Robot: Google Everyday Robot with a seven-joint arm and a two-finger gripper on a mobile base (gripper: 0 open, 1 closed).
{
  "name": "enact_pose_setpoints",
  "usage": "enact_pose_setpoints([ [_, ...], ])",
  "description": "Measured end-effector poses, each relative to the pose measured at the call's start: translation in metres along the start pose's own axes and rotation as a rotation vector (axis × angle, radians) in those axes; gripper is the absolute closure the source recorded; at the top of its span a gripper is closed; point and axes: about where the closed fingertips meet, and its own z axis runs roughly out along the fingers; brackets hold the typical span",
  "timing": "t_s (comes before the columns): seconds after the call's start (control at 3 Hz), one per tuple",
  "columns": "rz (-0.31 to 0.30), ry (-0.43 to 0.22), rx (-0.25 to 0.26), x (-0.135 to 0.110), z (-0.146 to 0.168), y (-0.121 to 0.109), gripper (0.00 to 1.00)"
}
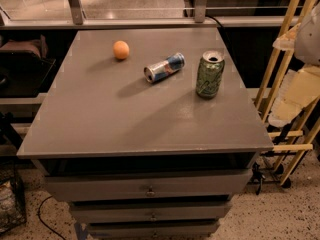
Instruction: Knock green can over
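Grey table [100,119] over a stack of drawers [150,186], with the green can [209,75] standing upright and not yet knocked over.

Off the table's right edge, beside a wooden rack [280,49], hangs the pale shape I take for the end effector [292,101]; whether it is open or closed I cannot tell, and it appears to hold nothing. The green can stands to its left, well apart, near the table's right side. Further left lies a blue-and-silver can [164,67] on its side, and beyond that an orange ball [120,49]. To do this well, I would bring the end effector in level with the can's upper half and push sideways. A high push should tip it, where a low one might only make it slide. The push should stop short of the lying can.
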Motion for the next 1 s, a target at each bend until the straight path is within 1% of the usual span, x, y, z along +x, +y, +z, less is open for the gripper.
enact_pose_setpoints([
  [0.33,0.046,-0.110,0.038,-0.002,0.023,-0.034,0.00],
  [0.67,0.112,-0.209,0.062,-0.005,0.054,-0.065,0.00],
  [1.0,0.190,-0.324,0.067,-0.009,0.080,-0.086,0.00],
])
